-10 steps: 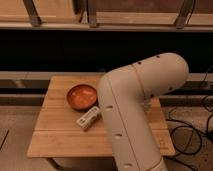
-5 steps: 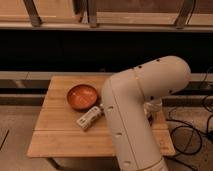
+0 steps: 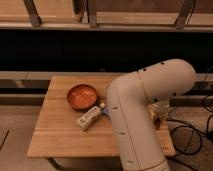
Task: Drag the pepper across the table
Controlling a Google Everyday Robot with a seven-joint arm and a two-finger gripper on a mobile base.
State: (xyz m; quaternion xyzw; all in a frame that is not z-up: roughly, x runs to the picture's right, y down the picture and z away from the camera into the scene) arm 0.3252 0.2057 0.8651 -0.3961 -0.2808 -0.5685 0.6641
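The low table [image 3: 60, 140] has a light wooden plank top. An orange-red bowl [image 3: 82, 96] stands on its back left part. Just in front of the bowl lies a whitish oblong container [image 3: 89, 118] on its side, with a small blue bit [image 3: 104, 113] at its right end; I take it for the pepper. My big white arm [image 3: 145, 100] covers the right half of the table. My gripper [image 3: 159, 117] hangs low behind the arm over the table's right edge, well to the right of the container and apart from it.
A dark shelf or counter front [image 3: 100, 50] runs along the back behind the table. Black cables [image 3: 192, 132] lie on the floor to the right. Pale floor [image 3: 15, 130] lies to the left of the table.
My arm has shifted a little to the right. The bowl and the whitish container have not moved.
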